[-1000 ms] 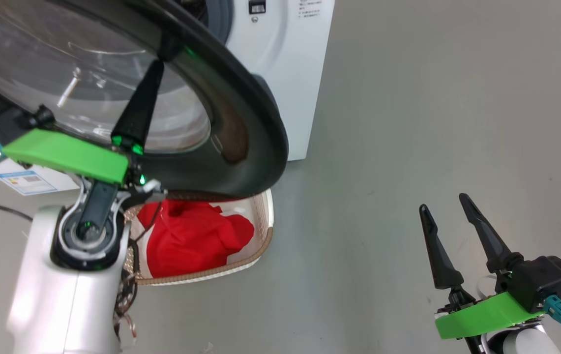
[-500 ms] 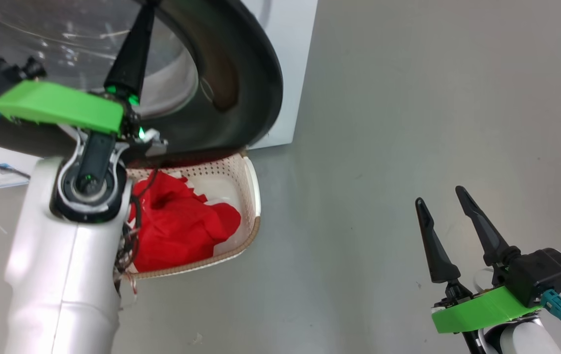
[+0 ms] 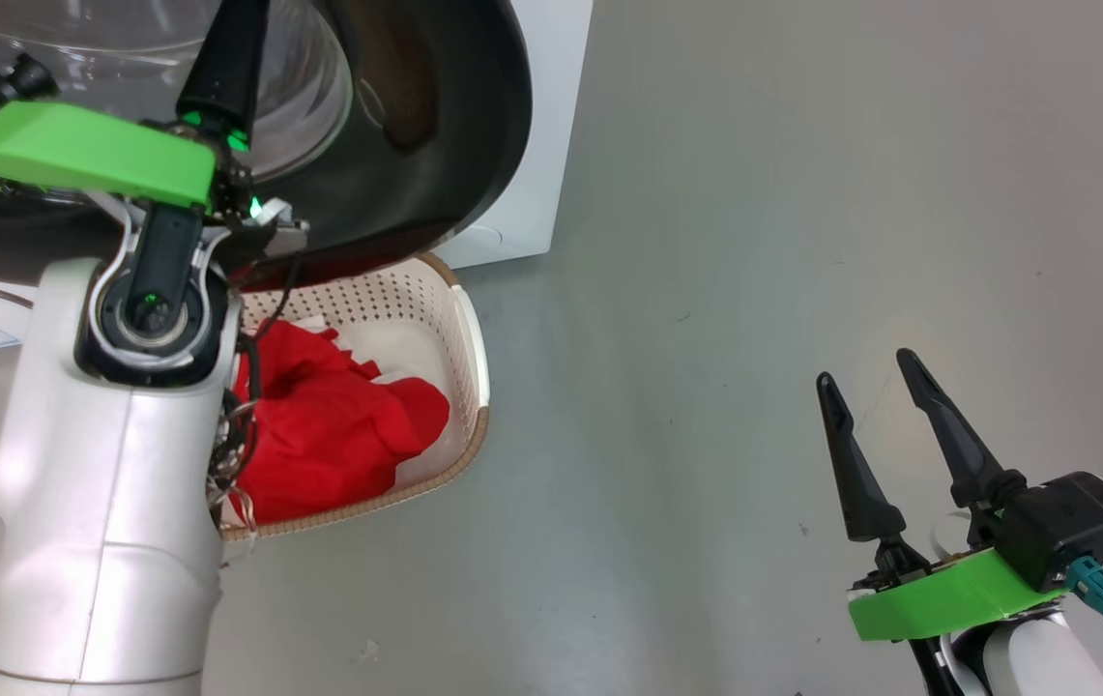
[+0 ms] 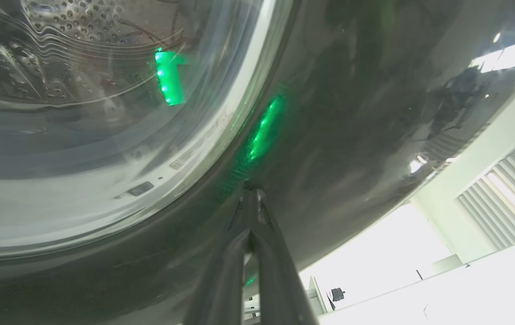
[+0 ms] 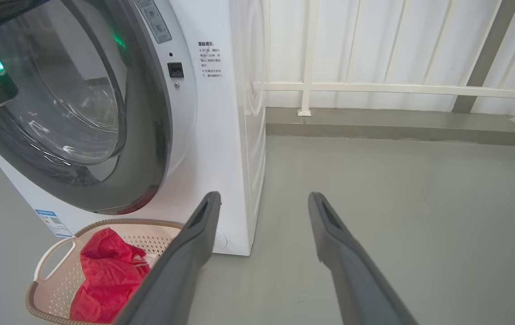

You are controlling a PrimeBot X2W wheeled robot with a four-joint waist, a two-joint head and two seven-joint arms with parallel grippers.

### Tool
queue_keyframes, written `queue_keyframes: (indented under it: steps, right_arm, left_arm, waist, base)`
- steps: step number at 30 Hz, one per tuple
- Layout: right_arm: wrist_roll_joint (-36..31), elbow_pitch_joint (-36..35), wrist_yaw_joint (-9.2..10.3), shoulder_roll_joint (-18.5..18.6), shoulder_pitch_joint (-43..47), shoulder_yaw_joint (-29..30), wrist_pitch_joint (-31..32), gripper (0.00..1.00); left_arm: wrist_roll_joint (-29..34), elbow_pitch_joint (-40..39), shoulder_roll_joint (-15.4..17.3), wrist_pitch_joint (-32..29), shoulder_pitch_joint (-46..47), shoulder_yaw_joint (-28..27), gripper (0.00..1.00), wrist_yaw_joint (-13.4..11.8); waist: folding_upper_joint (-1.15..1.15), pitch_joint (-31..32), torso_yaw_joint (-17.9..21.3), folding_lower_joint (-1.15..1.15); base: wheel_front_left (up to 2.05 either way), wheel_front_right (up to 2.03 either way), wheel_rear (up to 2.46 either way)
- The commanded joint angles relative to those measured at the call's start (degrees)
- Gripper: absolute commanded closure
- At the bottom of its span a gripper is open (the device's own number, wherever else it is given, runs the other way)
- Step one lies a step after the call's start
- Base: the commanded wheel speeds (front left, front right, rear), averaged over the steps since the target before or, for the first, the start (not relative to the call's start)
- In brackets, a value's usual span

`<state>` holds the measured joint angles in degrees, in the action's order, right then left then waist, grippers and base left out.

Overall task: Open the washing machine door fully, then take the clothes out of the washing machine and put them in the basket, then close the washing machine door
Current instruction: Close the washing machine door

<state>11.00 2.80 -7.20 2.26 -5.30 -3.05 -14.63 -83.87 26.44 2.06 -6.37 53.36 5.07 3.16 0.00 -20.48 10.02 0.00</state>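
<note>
I am holding my left hand (image 4: 250, 192) clenched, its fingertips touching the glossy black rim of the washing machine door (image 3: 454, 116) just ahead of it. Below that hand, the basket (image 3: 470, 338) is sitting on the floor (image 3: 754, 242) under the door's edge, with the red clothes (image 3: 338, 425) lying inside. The washing machine (image 3: 527, 213) is standing behind. Far right, my right hand (image 3: 862, 367) is hovering released over the floor, well apart from the basket.

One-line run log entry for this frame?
step: close washing machine door | left gripper: jaws shut, tips on its black rim | right gripper: jaws open, empty | clothes: in basket
</note>
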Motion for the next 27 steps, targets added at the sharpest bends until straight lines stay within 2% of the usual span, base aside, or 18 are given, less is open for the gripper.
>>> queue_keyframes:
  steps: [1,8,14,16,17,18,24,27]
  right_arm:
    - [0.4,-1.5,-0.29,0.6,-1.4,-1.5,-0.4,0.0]
    - [0.7,-1.1,-0.29,0.6,-1.8,-1.5,-0.4,0.0]
    - [1.3,-0.5,-0.29,0.6,-1.5,-1.3,-0.4,0.0]
    - [1.3,-0.3,-0.29,0.6,-1.1,-1.0,-0.4,0.0]
    - [1.3,-0.2,-0.29,0.6,-1.0,-0.8,-0.4,0.0]
    - [1.2,-0.2,-0.29,0.6,-0.9,-0.6,-0.4,0.0]
    - [1.7,0.3,-0.29,0.6,-0.9,0.1,-0.4,0.0]
    - [1.6,0.7,-0.29,0.6,-0.5,0.4,-0.4,0.0]
  left_arm:
    - [-0.1,-1.1,1.8,0.5,2.0,-1.5,1.0,0.8]
    - [0.2,-0.7,2.2,0.8,0.6,-1.5,1.0,1.5]
    - [0.7,-3.4,3.2,0.6,-4.5,-1.4,1.0,1.7]
    - [1.4,-5.2,3.8,-0.2,-6.8,-0.5,0.61,2.0]
    - [2.1,-6.2,4.2,0.0,-8.1,-0.1,0.15,2.2]
    - [3.0,-7.3,4.7,0.2,-9.4,0.4,0.0,2.3]
    - [10.2,-13.0,7.5,4.1,-17.4,3.1,0.0,3.3]
    - [17.2,-13.5,9.6,8.2,-21.1,4.8,0.0,2.4]
  waist:
    - [0.0,-0.1,0.1,0.0]
    - [0.0,0.5,-0.1,0.0]
    - [0.0,2.6,-0.4,0.0]
    - [0.0,3.3,-0.9,0.0]
    - [0.0,3.7,-1.1,0.0]
    - [0.0,4.1,-1.4,0.0]
    - [0.0,6.7,-3.3,0.0]
    - [0.0,8.2,-4.2,0.0]
  base:
    - [0.0,0.0,0.0]
    - [0.0,0.0,0.0]
    - [0.0,0.0,0.0]
    - [0.0,0.0,0.0]
    - [0.0,0.0,0.0]
    - [0.0,0.0,0.0]
    - [0.0,0.0,0.0]
    - [0.0,0.0,0.0]
